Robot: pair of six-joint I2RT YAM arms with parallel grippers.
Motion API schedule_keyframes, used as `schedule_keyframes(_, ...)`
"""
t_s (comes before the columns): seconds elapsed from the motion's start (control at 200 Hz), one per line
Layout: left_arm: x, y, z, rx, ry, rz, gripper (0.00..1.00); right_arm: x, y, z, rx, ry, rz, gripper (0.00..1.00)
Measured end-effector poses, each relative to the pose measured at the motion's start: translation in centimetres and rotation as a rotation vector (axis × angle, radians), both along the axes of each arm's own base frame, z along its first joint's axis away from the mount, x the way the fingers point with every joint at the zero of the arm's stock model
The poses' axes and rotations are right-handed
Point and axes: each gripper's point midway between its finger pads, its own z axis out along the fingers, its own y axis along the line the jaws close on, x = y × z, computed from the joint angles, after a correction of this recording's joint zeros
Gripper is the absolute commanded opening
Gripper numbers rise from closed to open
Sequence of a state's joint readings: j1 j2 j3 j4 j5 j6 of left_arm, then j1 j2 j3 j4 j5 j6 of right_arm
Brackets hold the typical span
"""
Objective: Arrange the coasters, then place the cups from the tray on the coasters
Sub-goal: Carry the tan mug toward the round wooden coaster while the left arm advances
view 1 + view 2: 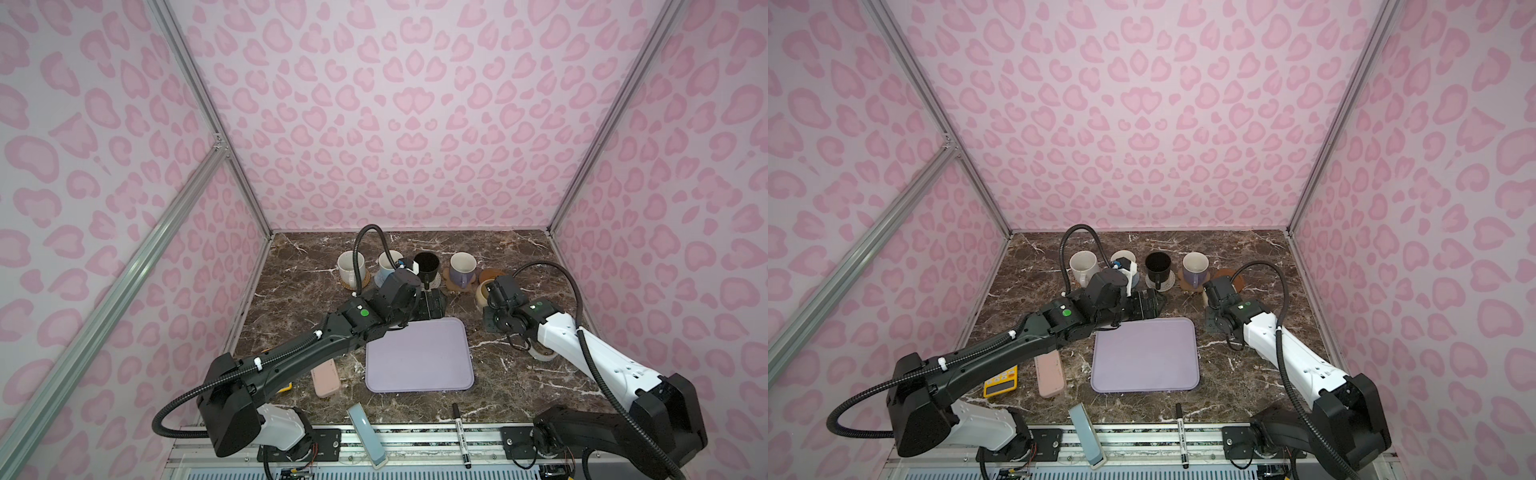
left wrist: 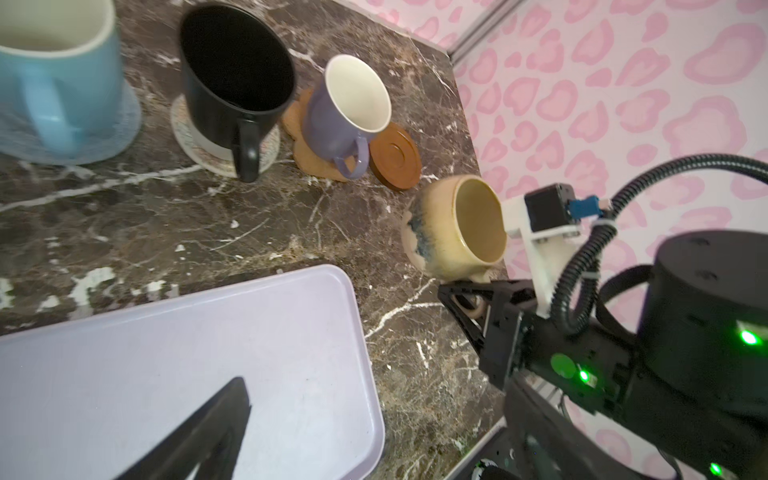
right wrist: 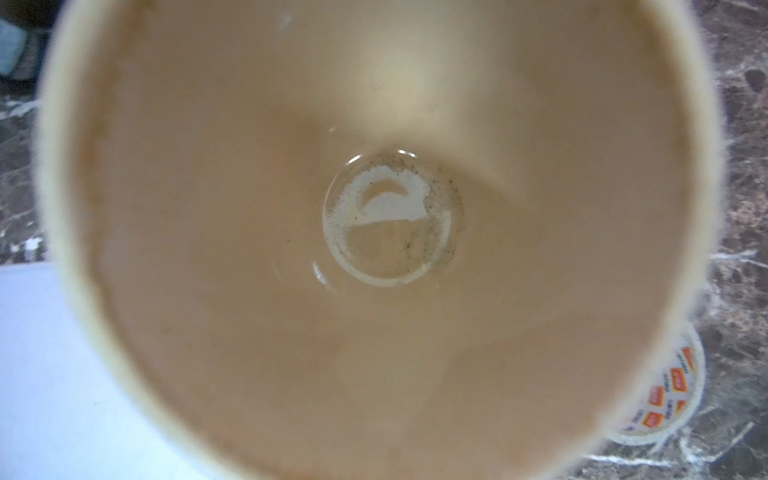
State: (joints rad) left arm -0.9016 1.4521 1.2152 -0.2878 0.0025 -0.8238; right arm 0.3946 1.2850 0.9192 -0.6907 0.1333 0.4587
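1. Right gripper: your jaws are clamped on the handle of the pale yellow mug. The mug is clear of the tabletop.
2. Brown rimmed disc: bare, just beyond those jaws and near the mug.
3. Left gripper: your jaws stand wide apart with nothing between them, at the far edge of the tray.
4. Beyond the left jaws: black mug on the cream woven coaster; lavender mug on the paw-shaped coaster; light blue mug on the grey-blue coaster.
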Motion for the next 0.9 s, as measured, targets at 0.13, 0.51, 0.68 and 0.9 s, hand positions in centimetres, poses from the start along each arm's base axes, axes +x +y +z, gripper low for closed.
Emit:
schedule_keyframes(0.13, 1.0, -1.9, 0.4, -0.014, -0.003, -0.024, 0.97, 2.0, -1.5, 0.0, -0.007, -0.009, -0.060, 0.00)
schedule_keyframes(0.51, 4.6, -5.9, 1.7, -0.049, -0.019, -0.037, 0.97, 8.6, -5.5, -3.1, -0.014, 0.021, -0.172, 0.00)
schedule_keyframes(0.68, 6.1, -7.4, 1.3, -0.041, -0.014, -0.041, 0.97, 10.8, -5.4, -3.4, -0.028, 0.020, -0.140, 0.00)
schedule_keyframes(0.9, 7.2, -8.1, 0.6, -0.046, -0.014, -0.048, 0.97, 13.1, -6.0, -3.6, -0.011, 0.008, -0.113, 0.00)
